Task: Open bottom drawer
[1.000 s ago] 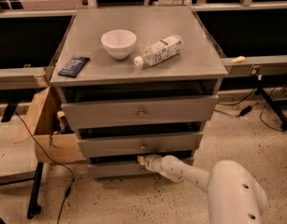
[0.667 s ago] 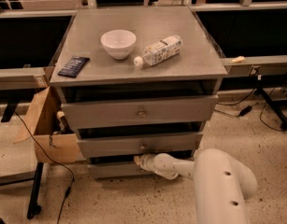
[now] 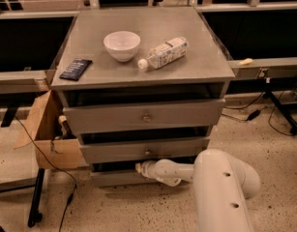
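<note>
Gripper (image 3: 140, 168) has slid left along the cabinet's lowest level since a second ago. White arm (image 3: 220, 187) came left with it and now fills more of the lower right. Nothing on top has shifted.

Gripper sits in the dark gap under the middle drawer (image 3: 114, 152), at the top edge of the bottom drawer (image 3: 111, 179). Fingers spread or pressed together: can't tell from where I stand. Bottom drawer is lowest in the stack; its left part shows and its knob is hidden behind the arm.

Surface: grey cabinet top (image 3: 186, 23), flat with a dull sheen.
- bowl (image 3: 122, 44): white, upright, mid-top, a bit toward the front edge
- bottle (image 3: 163, 53): on its side just right of the bowl, cap end pointing to the front-left
- dark flat item (image 3: 76, 68): at the left edge, near the front-left corner

Room: speckled floor (image 3: 114, 211), dark benches with a metal rail (image 3: 264, 62) behind and to both sides. An open cardboard box (image 3: 46, 139) is against the cabinet's left side, and a cable (image 3: 72, 195) trails across the floor.

Counts: 3 drawers, top drawer (image 3: 186, 114) included. 2 knobs visible. 1 bowl, 1 bottle, 1 dark flat item, 1 box, 1 arm.
</note>
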`<state>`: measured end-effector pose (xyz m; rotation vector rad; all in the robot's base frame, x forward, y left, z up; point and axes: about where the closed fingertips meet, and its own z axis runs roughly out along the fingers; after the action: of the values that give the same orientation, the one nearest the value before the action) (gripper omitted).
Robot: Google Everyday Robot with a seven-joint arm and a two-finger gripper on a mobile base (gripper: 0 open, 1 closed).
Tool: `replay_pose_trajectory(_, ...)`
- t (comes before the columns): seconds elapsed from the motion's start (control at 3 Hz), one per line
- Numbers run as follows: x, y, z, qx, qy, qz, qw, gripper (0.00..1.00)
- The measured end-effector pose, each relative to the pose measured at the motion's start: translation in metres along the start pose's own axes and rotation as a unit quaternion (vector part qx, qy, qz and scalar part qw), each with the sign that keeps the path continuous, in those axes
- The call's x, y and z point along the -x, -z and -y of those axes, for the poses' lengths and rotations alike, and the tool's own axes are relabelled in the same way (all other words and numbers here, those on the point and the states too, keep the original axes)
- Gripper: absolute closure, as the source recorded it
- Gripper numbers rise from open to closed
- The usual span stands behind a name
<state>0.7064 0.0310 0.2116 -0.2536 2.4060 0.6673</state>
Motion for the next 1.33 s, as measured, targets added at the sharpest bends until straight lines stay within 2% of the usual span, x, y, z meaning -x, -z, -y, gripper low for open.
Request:
replay_pose_trajectory(0.33, 0.002, 0.002, -0.001, 0.0, 0.0, 0.0, 1.0, 1.0)
replay_pose_trajectory(0.67, -0.007, 0.003, -0.003, -0.012, 0.012, -0.013, 0.9998, 1.0)
replay_pose_trajectory(1.0, -0.005, 0.005, -0.005, -0.012, 0.012, -0.013, 0.9998, 1.0)
replay_pose_trajectory(1.33, -0.014, 0.008, -0.006, -0.014, 0.018, -0.023, 0.9995, 1.0)
